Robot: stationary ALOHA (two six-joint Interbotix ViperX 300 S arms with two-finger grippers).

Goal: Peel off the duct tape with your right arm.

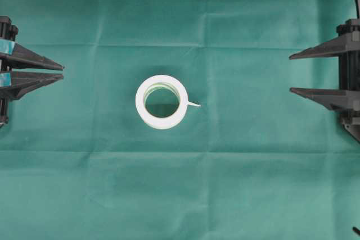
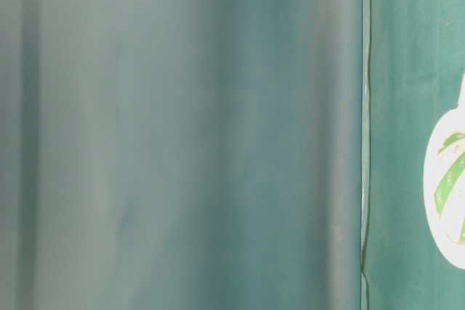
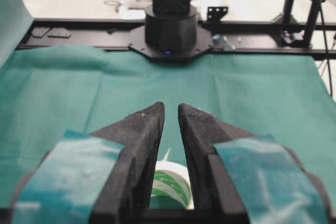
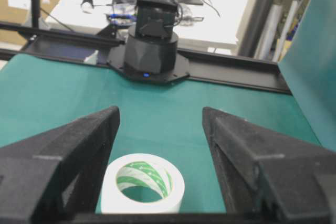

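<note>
From overhead I have the duct tape lying flat in the middle of the green-covered surface, its hole facing up and a short loose strip end sticking out on its right side. My right hand sits at the right edge of that view, well apart from the roll, fingers spread with a clear gap between them and nothing in it. My left hand is at the left edge, somewhat nearer to the roll, its fingers drawn close so only a narrow slit shows; it holds nothing either.

Through the right wrist view the roll lies between and beyond the two open fingers. In the left wrist view I see only a slice of the roll through the slit. Both arms are cut off at the overhead frame edges. The table-level view is mostly blurred green cloth, with just part of the roll at its right edge.
</note>
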